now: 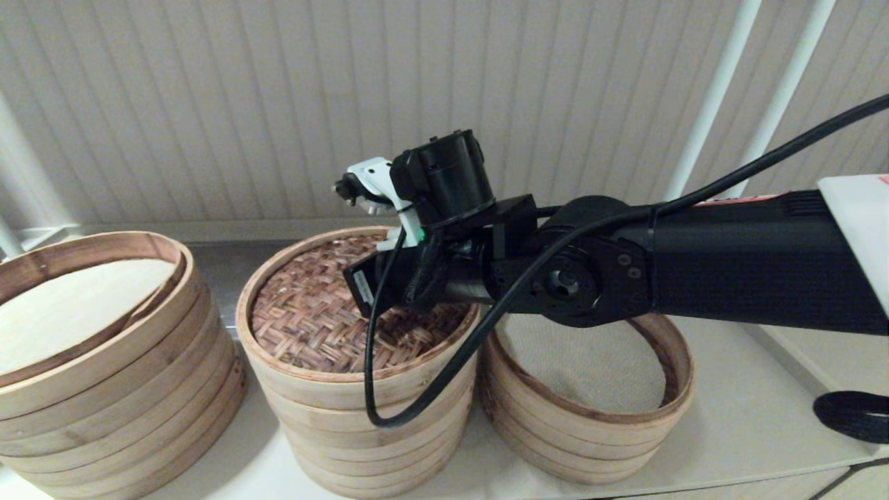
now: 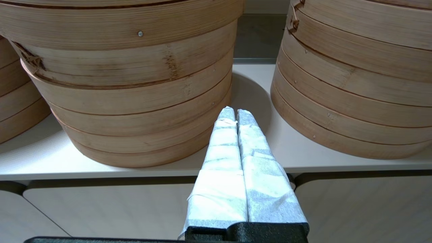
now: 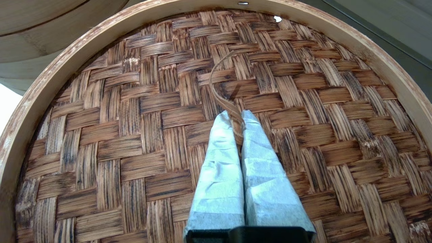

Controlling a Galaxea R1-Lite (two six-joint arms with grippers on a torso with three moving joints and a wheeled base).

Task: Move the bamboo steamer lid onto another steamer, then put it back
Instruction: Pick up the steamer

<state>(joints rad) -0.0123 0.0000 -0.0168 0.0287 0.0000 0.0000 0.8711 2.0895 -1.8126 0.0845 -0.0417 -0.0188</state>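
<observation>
Left gripper (image 2: 236, 116) low at the table (image 2: 135, 172) edge, jaws pressed together, empty. Right gripper (image 3: 236, 118) jaws pinch the thin loop handle (image 3: 219, 84) of the bamboo steamer lid (image 1: 312, 312) (seated atop the middle stack).

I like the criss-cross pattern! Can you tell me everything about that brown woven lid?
The lid is round, with a dark brown woven bamboo top and a pale bamboo rim. It lies flat on the middle steamer stack, between two open ones. A thin bamboo strip loop stands up at its centre, and the right gripper is shut on that loop.
</observation>
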